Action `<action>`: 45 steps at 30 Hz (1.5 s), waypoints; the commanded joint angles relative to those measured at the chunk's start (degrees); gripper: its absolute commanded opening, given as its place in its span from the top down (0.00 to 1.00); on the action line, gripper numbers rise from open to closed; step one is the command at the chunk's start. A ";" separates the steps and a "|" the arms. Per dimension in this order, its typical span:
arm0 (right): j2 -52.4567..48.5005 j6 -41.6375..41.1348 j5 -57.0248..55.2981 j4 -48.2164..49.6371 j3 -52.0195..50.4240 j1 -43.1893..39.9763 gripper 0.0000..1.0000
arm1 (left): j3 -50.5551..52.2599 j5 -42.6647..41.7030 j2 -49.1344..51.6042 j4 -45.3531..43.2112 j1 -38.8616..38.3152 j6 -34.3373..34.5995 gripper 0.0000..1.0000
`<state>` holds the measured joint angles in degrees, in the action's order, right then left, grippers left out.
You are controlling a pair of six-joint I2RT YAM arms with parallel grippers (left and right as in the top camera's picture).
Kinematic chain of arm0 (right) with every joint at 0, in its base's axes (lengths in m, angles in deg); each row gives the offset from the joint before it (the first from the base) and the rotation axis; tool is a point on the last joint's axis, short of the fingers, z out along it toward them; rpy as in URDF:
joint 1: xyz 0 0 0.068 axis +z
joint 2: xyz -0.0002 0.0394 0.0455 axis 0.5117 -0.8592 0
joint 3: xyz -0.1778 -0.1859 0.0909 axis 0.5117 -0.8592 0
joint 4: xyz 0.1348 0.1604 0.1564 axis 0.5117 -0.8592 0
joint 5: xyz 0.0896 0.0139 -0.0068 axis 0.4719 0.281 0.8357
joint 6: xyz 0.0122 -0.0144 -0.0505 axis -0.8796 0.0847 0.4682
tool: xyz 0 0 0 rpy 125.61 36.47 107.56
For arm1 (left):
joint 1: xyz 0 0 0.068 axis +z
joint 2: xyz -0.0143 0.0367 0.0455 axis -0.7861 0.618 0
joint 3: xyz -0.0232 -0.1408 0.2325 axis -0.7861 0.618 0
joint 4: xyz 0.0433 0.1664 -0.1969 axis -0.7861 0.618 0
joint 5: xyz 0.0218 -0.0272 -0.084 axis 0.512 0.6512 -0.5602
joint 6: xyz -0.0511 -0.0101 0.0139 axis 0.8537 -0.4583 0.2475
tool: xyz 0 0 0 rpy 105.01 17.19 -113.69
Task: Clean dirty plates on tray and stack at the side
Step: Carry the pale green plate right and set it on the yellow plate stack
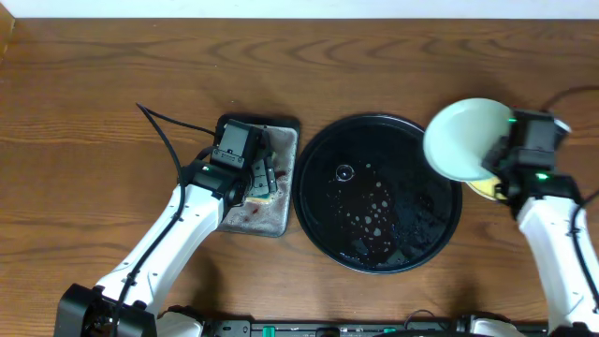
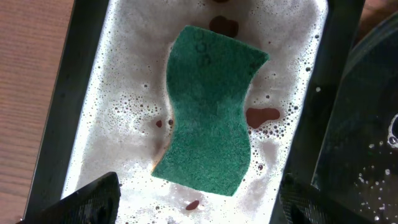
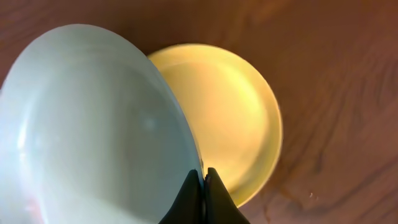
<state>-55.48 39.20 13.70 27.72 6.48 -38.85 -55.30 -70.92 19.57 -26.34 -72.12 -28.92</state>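
My right gripper [image 3: 203, 177] is shut on the rim of a pale mint-blue plate [image 1: 463, 139], holding it tilted in the air above the black tray's [image 1: 318, 201] right edge. In the right wrist view this plate [image 3: 93, 130] partly covers a yellow plate [image 3: 230, 118] lying flat on the wood; the yellow plate [image 1: 491, 190] peeks out under the gripper in the overhead view. The tray holds soapy water drops and no plate. My left gripper [image 2: 196, 208] is open above a green sponge [image 2: 208, 112] lying in the grey pan [image 2: 93, 124]. A third plate is not in view.
The grey metal pan [image 1: 285, 211] sits left of the tray, holding foam and red sauce spots [image 2: 262, 116]. A black cable [image 1: 164, 126] runs from the left arm across the wood.
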 commanded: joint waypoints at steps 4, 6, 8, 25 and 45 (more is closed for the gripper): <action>-3.10 -5.27 12.96 0.57 -1.44 -13.07 0.99 | 0.63 0.50 0.31 0.07 0.13 0.07 0.18; -4.24 -5.31 13.38 0.61 -1.44 -15.43 0.99 | 0.63 0.48 0.31 0.09 0.13 0.07 0.18; -5.22 -6.29 13.88 0.74 -1.44 -17.20 0.99 | 0.63 0.48 0.31 0.09 0.13 0.07 0.18; -9.05 2.47 33.86 5.64 -1.44 -17.81 0.25 | 0.63 0.48 0.31 0.09 0.13 0.07 0.18; -8.83 23.71 23.15 -16.02 7.87 15.19 0.01 | -5.77 -4.94 -0.55 17.51 10.08 0.07 0.12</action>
<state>-64.36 61.54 43.12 14.00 10.92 -26.46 -59.56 -72.48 19.57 -11.74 -64.56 -28.92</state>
